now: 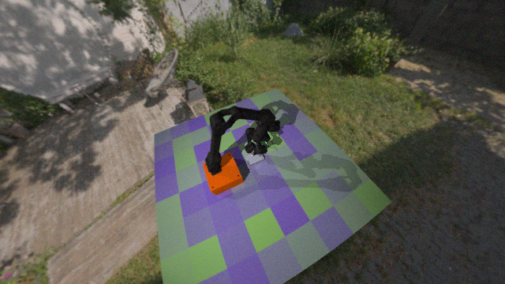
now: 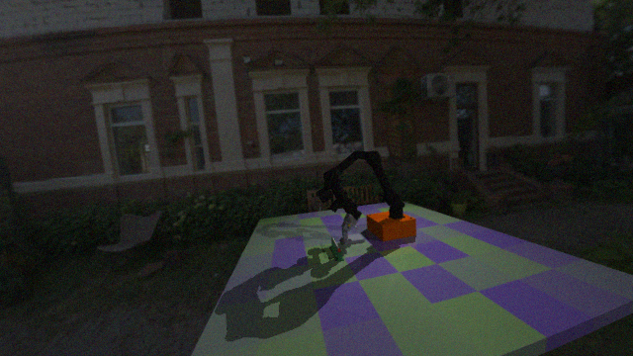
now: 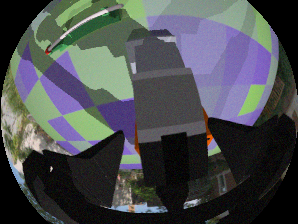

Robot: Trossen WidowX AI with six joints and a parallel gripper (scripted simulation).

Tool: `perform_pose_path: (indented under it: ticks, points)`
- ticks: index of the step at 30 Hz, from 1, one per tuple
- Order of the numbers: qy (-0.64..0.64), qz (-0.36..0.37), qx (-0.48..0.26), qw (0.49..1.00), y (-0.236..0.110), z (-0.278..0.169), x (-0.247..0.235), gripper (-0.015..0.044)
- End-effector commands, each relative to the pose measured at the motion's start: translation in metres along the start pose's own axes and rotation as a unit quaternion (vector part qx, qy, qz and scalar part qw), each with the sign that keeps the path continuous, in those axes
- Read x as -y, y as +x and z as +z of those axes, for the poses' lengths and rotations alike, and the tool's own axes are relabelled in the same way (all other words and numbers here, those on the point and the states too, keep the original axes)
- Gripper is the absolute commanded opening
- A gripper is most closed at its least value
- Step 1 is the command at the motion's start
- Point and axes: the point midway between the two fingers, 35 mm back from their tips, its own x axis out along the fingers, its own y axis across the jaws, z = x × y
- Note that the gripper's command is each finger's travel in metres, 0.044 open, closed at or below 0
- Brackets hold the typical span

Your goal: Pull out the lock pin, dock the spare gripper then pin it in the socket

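The lock pin (image 3: 83,24) is lying at upper left on the checkered counter (image 3: 226,36), thin and rigid, probably light; take it mid-shaft. The spare gripper (image 3: 162,90) is standing centrally, blocky and stiff, graspable across its flat sides. The pincer (image 3: 162,165) is gaping wide, gripping nothing.

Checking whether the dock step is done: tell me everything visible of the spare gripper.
The spare gripper is a blocky grey body, matte, with a narrower darker top section and a black lower end. In the wrist view it stands between the arm's gripper, whose open fingers flank it without clamping. From the top view its pale base sits on the checkered mat near the orange arm base. Whether it is seated in the socket cannot be told.
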Motion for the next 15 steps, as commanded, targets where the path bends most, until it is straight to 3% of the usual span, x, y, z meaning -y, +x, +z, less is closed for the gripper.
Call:
perform_pose_path:
  ticks: [1,15]
  points:
    - [0.0,0.0,0.0,1.0,-0.005,-0.008,0.0,0.044]
    - [-0.001,0.0,-0.001,1.0,-0.021,-0.034,0.0,0.044]
